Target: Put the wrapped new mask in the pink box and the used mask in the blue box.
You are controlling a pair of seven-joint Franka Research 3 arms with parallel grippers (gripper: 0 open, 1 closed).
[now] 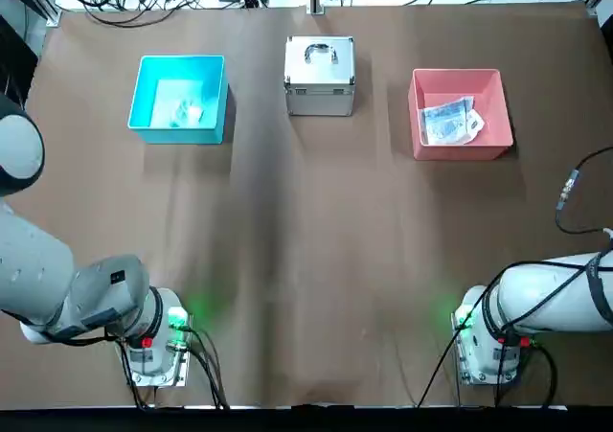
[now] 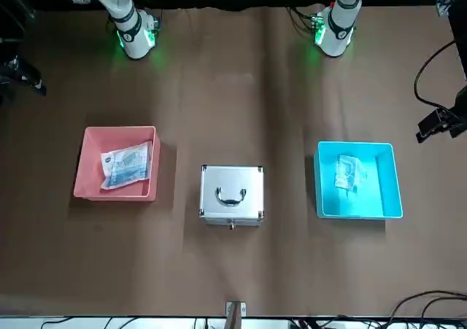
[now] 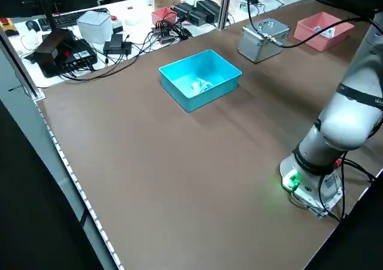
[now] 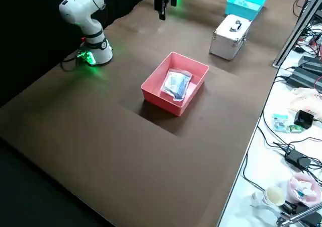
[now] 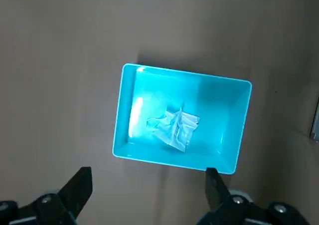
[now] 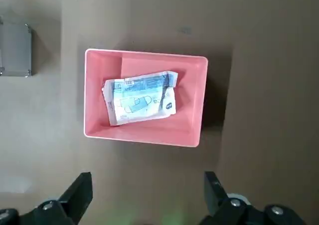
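Observation:
The wrapped new mask (image 1: 450, 123) lies flat inside the pink box (image 1: 458, 73) at the far right of the table. In the blue box (image 1: 182, 61) at the far left rests the used mask (image 1: 187, 113), bunched up. Both arms are drawn back towards their bases. The left wrist view shows my left gripper (image 5: 148, 172) open, high above the blue box (image 5: 124, 110) and the used mask (image 5: 173, 126). In the right wrist view my right gripper (image 6: 147, 177) hangs open, high over the pink box (image 6: 144, 135) and the wrapped new mask (image 6: 140, 98). Neither gripper holds anything.
A silver metal case (image 1: 320, 73) with a handle stands between the two boxes at the far edge. Cables and equipment lie beyond the table's far edge. Brown tabletop stretches between the boxes and the arm bases.

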